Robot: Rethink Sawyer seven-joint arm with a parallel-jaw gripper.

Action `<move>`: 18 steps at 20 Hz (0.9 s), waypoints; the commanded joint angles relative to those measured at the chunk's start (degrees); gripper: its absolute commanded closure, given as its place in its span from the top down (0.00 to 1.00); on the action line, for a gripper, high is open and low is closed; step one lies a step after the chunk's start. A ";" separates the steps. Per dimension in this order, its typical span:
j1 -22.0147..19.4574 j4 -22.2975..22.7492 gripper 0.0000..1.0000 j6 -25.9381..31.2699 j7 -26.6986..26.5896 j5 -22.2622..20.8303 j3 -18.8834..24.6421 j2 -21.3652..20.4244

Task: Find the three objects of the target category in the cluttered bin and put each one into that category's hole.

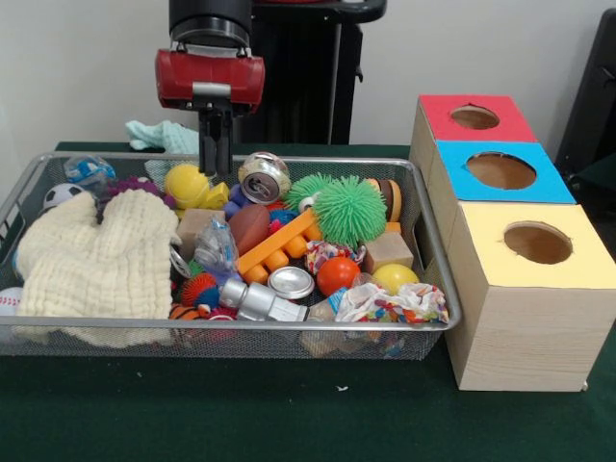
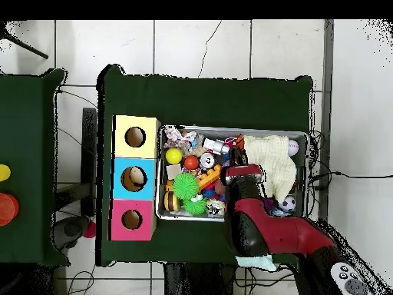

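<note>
One yellow plush [image 1: 192, 186] is seen at the bin's [image 1: 289, 325] far side, directly under the gripper [image 1: 215, 164], whose fingers are closed. Two green spiky balls [image 1: 348, 209], two cans [image 1: 264, 177] and one cream cloth [image 1: 101, 260] are counted inside. Three holes are lined up beside it; the red one [image 1: 474, 117] sits farthest.

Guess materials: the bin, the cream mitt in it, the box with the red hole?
Bin: silver wire mesh with a thicker metal rim, see-through sides. Cream mitt: soft knitted or terry fabric, going by its nubby texture and floppy drape. Box: pale wood or wood-look laminate with visible grain, top painted matte red.
</note>
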 commanded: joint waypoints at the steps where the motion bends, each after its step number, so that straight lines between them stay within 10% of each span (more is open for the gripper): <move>1: -0.58 -3.87 0.00 3.94 7.02 -3.16 0.30 1.54; 8: -8.07 1.48 0.00 26.39 5.05 1.96 12.13 -8.06; 18: -12.53 0.54 0.00 42.73 -0.51 7.71 19.89 -13.23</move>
